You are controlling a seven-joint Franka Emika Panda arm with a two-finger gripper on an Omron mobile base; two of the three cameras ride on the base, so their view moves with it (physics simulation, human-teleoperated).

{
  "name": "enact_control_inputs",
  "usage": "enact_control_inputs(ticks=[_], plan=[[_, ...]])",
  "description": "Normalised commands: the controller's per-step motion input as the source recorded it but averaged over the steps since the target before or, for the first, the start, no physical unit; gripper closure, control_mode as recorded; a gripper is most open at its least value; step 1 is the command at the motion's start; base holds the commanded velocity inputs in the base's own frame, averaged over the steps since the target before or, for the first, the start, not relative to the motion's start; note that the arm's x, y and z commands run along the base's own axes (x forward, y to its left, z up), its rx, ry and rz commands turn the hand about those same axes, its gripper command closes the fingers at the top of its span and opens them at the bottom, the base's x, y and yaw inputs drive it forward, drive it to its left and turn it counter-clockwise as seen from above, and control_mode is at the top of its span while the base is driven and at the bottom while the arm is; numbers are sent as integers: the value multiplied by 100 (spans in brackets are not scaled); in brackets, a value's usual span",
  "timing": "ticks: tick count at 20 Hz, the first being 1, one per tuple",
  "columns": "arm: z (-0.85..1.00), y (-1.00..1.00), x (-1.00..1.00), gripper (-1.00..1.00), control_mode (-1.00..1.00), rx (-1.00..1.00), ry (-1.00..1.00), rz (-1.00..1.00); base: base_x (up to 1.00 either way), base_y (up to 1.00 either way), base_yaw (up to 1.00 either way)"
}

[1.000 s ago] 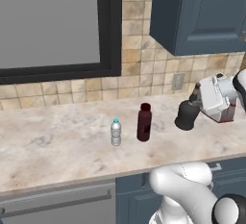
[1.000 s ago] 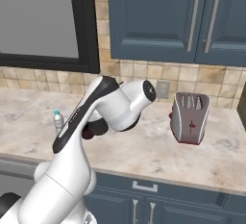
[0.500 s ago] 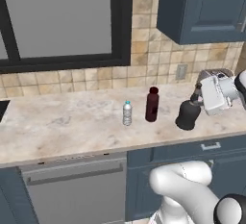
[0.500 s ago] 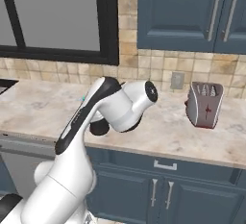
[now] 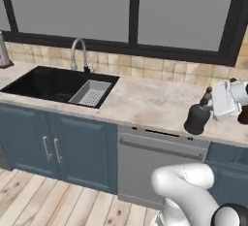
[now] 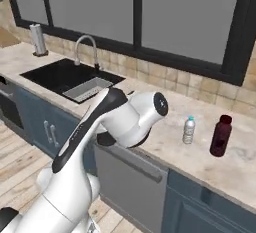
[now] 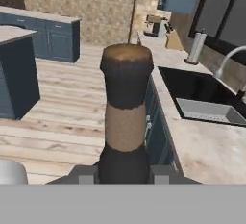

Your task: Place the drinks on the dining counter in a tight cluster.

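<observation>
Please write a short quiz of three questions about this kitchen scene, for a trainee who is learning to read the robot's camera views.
1. True or false: the end effector is shut on the squat black bottle.
2. Which two drinks stand on the marble counter in the right base view? A) the water bottle and the dark-red bottle; B) two yellow jars; C) two cups.
3. Fill in: in the left base view, the metal basket lies in the black ____.

Key: 1 true; 2 A; 3 sink.
</observation>
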Motion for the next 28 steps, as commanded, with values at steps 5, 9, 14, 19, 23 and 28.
enact_control_inputs(ticks=[5,9,14,19,23,28], plan=[[0,0,0,100,100,0,0,0,0,36,100],[0,0,0,100,100,0,0,0,0,36,100],[0,0,0,100,100,0,0,0,0,49,100],[0,0,0,100,100,0,0,0,0,39,100],[0,0,0,100,100,0,0,0,20,64,87],[0,0,0,100,100,0,0,0,81,53,57]])
